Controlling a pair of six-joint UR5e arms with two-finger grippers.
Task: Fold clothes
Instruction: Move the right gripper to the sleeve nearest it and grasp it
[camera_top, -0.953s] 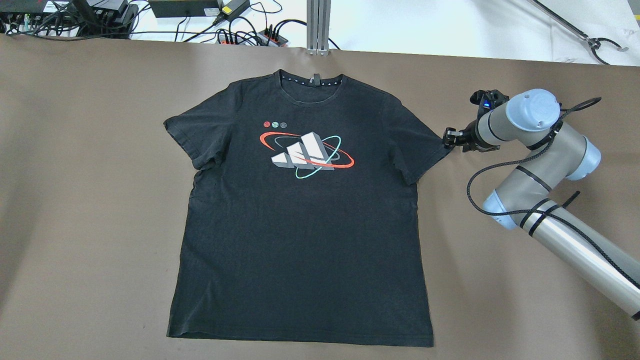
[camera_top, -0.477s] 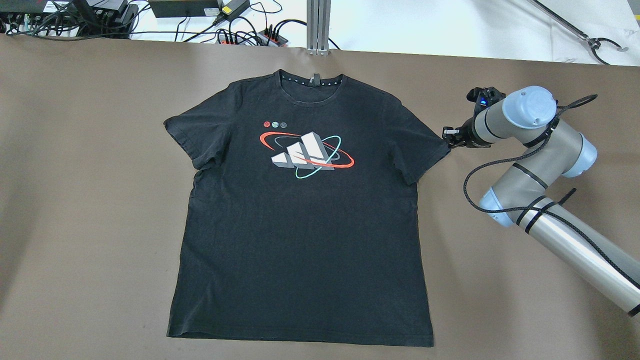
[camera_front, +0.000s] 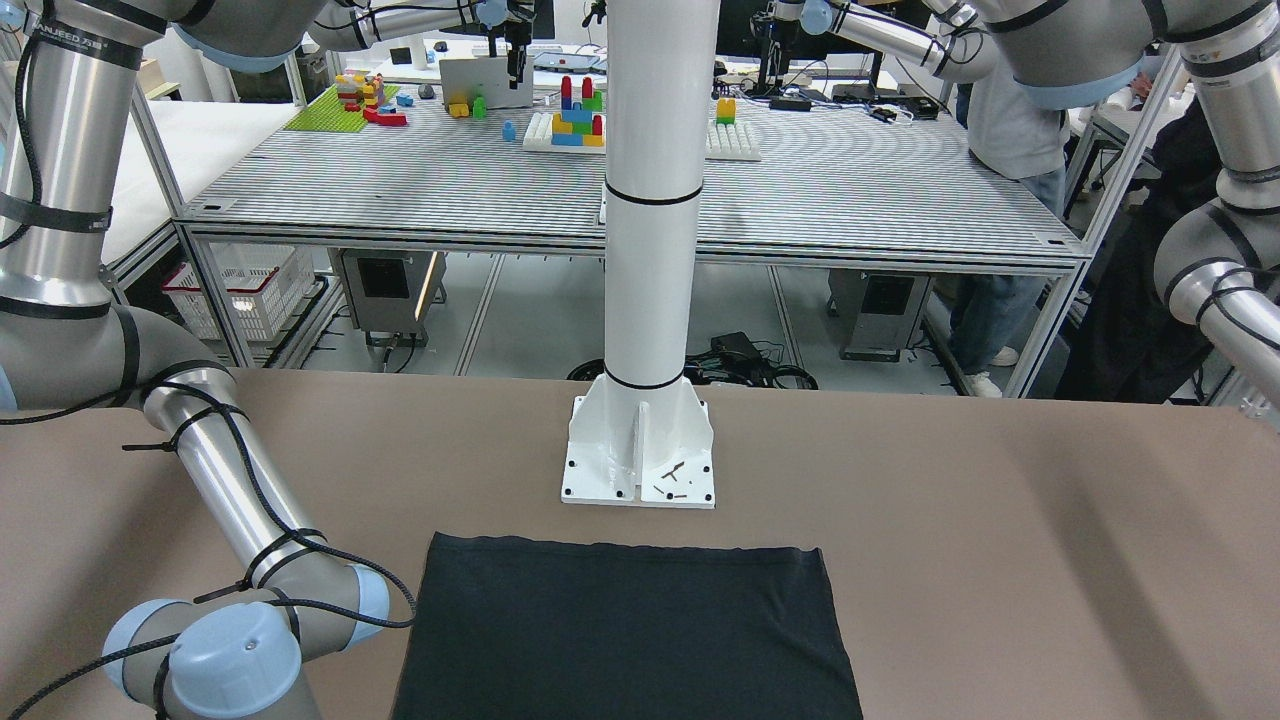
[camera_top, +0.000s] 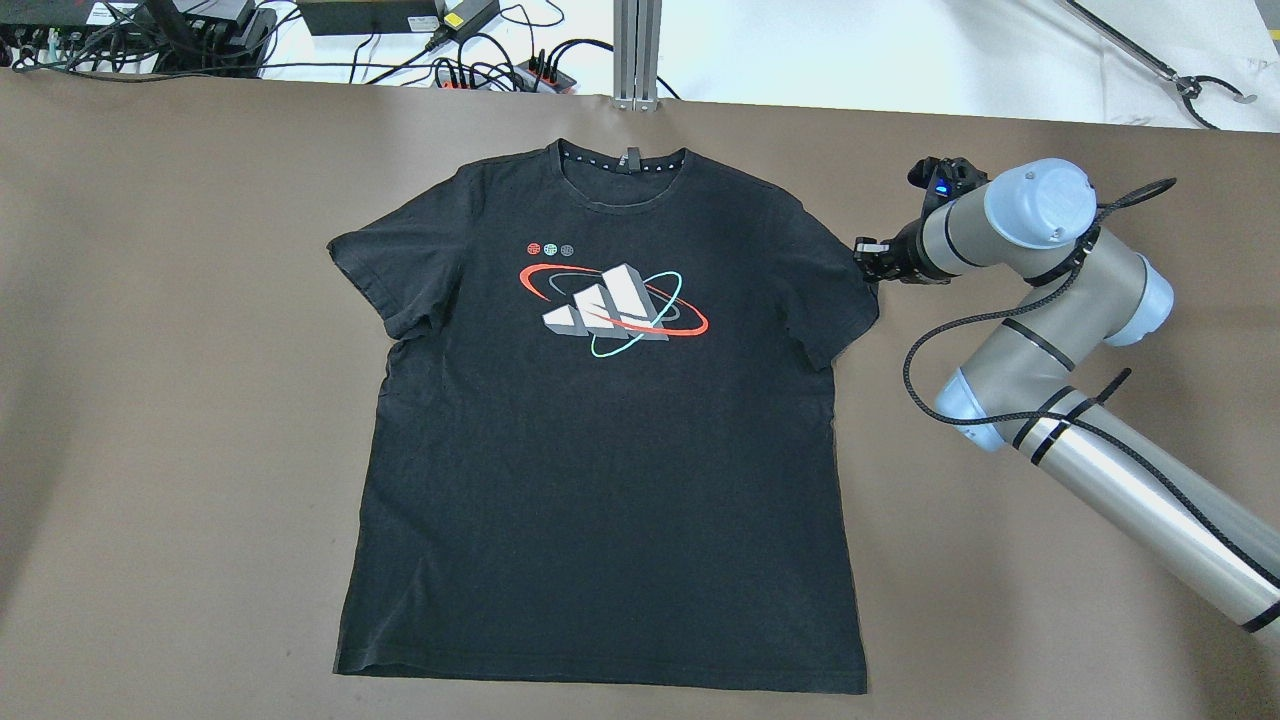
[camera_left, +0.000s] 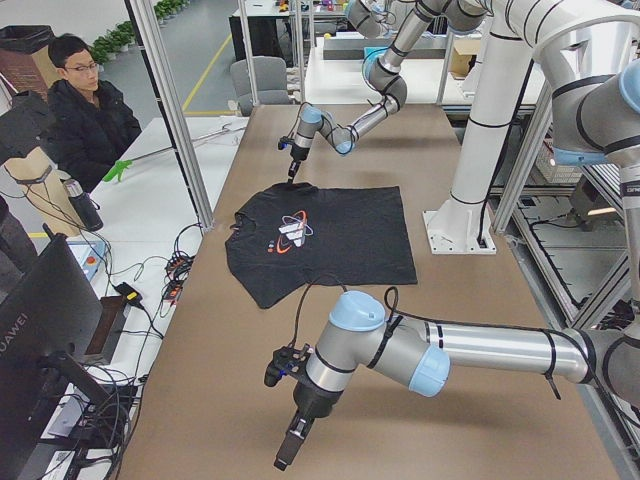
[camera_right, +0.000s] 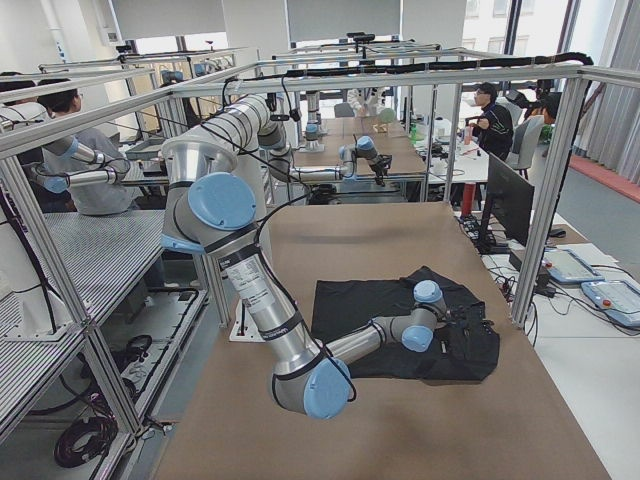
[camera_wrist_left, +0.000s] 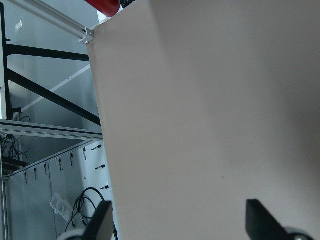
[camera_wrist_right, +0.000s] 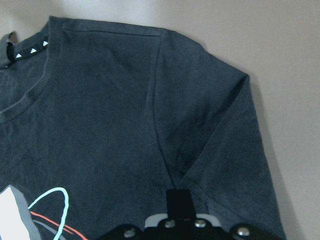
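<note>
A black T-shirt (camera_top: 600, 450) with a white, red and teal print lies flat and face up on the brown table, collar at the far side. My right gripper (camera_top: 866, 256) is at the outer edge of the shirt's right-hand sleeve (camera_top: 840, 290). In the right wrist view (camera_wrist_right: 178, 201) its fingers are shut on the sleeve cloth (camera_wrist_right: 225, 165). My left gripper (camera_wrist_left: 177, 207) is open and empty, over bare table near the table's end. It also shows in the exterior left view (camera_left: 288, 450), far from the shirt (camera_left: 320, 240).
The robot's white base column (camera_front: 640, 470) stands just behind the shirt's hem (camera_front: 620, 548). Cables and power strips (camera_top: 480, 60) lie beyond the table's far edge. A person (camera_left: 85, 110) sits at that side. Brown table surface (camera_top: 180, 400) surrounds the shirt.
My right gripper has closed on the sleeve edge and moved left and slightly toward the far side, drawing the sleeve edge inward. The rest of the shirt has not moved.
</note>
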